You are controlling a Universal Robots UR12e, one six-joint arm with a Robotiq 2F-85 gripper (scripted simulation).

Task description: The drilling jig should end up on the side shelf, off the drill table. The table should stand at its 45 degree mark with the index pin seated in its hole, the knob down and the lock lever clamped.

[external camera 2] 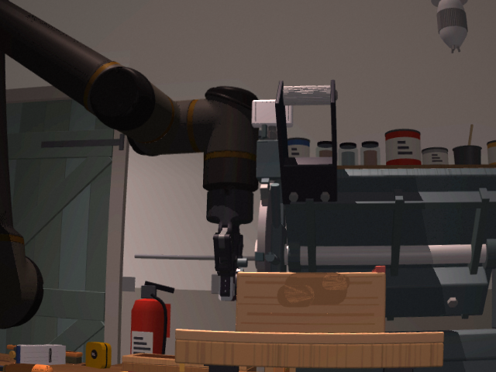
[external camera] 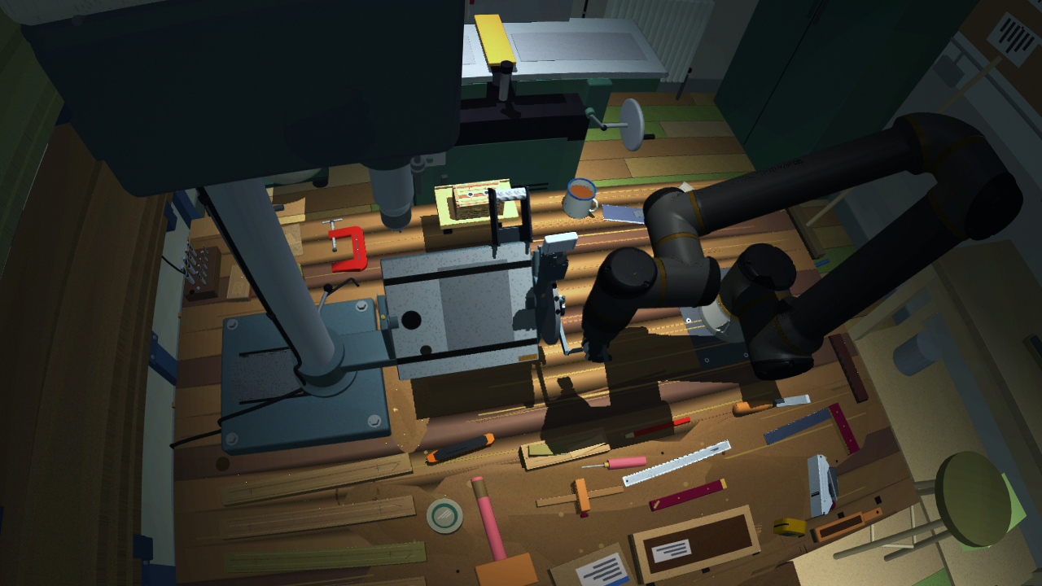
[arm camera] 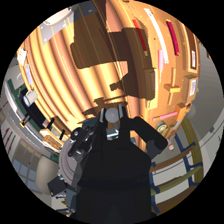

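Observation:
The round grey ball end of the lock lever [arm camera: 112,115] sits clamped between the fingers of my closed gripper [arm camera: 112,114], at the right end of the drill table [external camera: 460,310] beside the round index plate [external camera 2: 267,236]. In the side camera my gripper [external camera: 594,353] hangs just right of the table's end, by the lever [external camera: 572,352]. The grey speckled table lies level on the drill press. The black drilling jig [external camera: 510,211] with its ribbed grey handle [external camera 2: 308,95] stands at the table's far edge.
A wooden box [external camera: 477,198] stands on a stand behind the table, and a mug [external camera: 581,197] lies to its right. A red clamp [external camera: 348,248] lies left. Hand tools litter the workbench in front, among them a ruler [external camera: 675,463] and a mallet [external camera: 495,532].

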